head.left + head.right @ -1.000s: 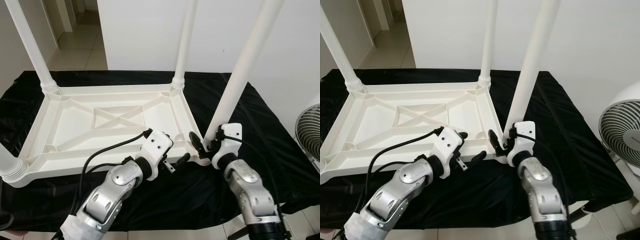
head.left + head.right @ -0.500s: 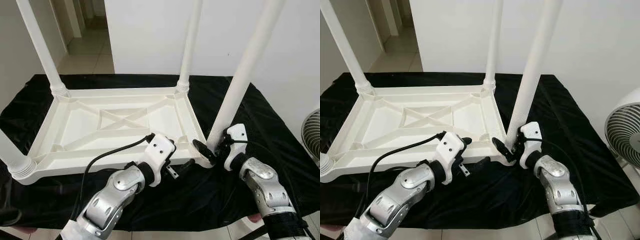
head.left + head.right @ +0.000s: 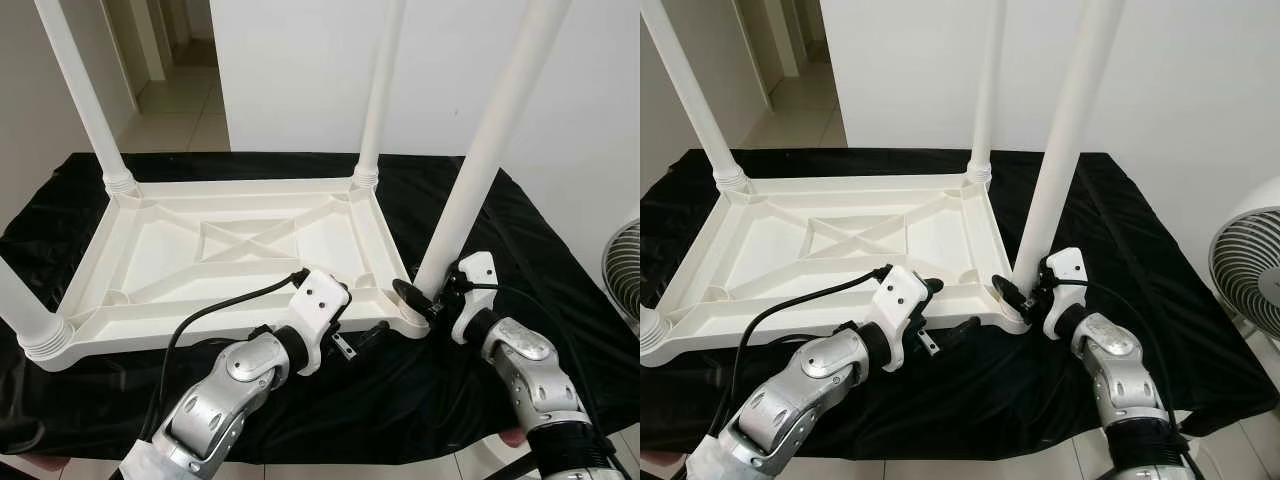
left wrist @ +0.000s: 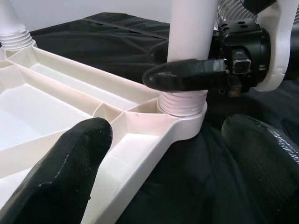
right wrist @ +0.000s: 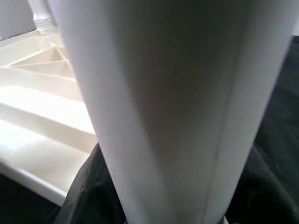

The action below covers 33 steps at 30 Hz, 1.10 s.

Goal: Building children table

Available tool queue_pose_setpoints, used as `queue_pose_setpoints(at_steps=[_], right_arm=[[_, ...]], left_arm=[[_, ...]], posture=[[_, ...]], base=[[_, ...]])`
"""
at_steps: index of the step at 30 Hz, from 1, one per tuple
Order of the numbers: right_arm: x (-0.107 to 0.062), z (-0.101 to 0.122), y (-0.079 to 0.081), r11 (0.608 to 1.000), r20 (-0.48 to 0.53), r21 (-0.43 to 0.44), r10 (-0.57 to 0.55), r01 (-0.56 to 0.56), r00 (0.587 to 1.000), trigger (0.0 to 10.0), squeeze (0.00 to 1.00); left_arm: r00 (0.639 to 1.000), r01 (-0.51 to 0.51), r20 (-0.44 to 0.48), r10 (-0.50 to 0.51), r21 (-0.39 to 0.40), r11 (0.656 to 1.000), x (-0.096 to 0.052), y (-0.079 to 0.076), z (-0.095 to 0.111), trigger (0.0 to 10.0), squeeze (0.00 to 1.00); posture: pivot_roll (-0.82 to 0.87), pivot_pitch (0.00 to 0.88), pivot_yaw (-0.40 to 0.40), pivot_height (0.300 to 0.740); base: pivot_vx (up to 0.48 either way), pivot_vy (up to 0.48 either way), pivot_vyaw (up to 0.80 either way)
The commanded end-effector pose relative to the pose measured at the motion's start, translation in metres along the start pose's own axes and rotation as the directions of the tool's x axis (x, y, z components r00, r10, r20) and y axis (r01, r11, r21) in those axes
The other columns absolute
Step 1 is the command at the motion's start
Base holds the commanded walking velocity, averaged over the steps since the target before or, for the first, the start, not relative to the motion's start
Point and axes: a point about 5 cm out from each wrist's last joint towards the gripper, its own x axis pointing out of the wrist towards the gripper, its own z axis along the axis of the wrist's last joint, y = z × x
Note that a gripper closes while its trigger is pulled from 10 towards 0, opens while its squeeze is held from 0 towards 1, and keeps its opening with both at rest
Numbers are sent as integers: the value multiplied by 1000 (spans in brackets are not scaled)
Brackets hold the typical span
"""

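Note:
A white plastic table top [image 3: 230,240] lies upside down on a black cloth, with white legs standing up from its corners. My right gripper [image 3: 425,291] is at the near-right leg [image 3: 480,170], just above its threaded collar [image 4: 183,102]. It is shut on the leg, with one black finger [image 4: 187,74] across the front and the other behind. My left gripper [image 4: 163,163] is open and straddles the table's front rim beside that corner. One of its fingers is over the ribbed underside and the other over the cloth.
The black cloth [image 3: 540,230] covers a low surface wider than the table. A white fan [image 3: 1250,260] stands on the floor at the right. Further legs rise at the far right [image 3: 378,90], far left [image 3: 80,90] and near left [image 3: 20,320]. A hallway opens at the back left.
The camera has shifted a little. My right gripper has turned a little and is still at the base of the near-right leg. My left gripper has hardly moved.

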Motion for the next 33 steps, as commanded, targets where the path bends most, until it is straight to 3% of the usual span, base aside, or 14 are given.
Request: queue_pose_setpoints(at_steps=[1,10,13,17,18,21,24,28,30,33], right_arm=[[-2,-18,8,999,-67,35,-31,34,997,0,0],[-4,-15,26,987,-27,70,-143,145,989,0,0],[-4,-15,33,969,-36,95,-227,230,973,0,0],[-2,-15,47,905,-68,115,-404,409,912,0,0],[-2,-15,47,905,-68,115,-404,409,912,0,0],[2,-16,59,847,-110,150,-498,510,860,0,0],[7,-13,70,857,-104,157,-479,490,872,0,0],[8,-8,74,870,-76,172,-457,463,886,0,0],[7,-4,73,878,-54,168,-445,448,894,10000,0],[6,-2,66,887,-39,168,-430,431,902,10000,0]], left_arm=[[992,120,-32,-120,-6,993,0,-8,-7,10000,0],[993,115,-34,-115,-7,993,5,-7,-10,10000,0],[993,109,-37,-109,-2,994,7,-5,-11,10000,0],[994,103,-37,-102,6,995,8,0,-10,10000,0],[994,103,-37,-102,6,995,8,0,-10,10000,0],[995,97,-37,-97,10,995,8,2,-10,10000,0],[995,96,-35,-96,9,995,9,2,-10,10000,0],[995,97,-32,-97,8,995,9,1,-10,10000,0],[994,101,-31,-100,10,995,10,1,-11,10000,0],[994,104,-31,-104,14,994,10,1,-10,10000,0]], posture=[[-2,15,-8,740],[-20,10,-6,740],[-23,5,-6,740],[-24,7,-9,740],[-24,7,-9,740],[-25,7,-10,740],[-23,6,-9,740],[-24,1,-7,740],[-23,0,-6,740],[-21,0,-7,740]], base=[[0,0,0],[0,0,0],[0,0,0],[0,0,0],[0,0,0],[0,0,0],[0,0,0],[0,0,0],[0,0,0],[0,0,0]])
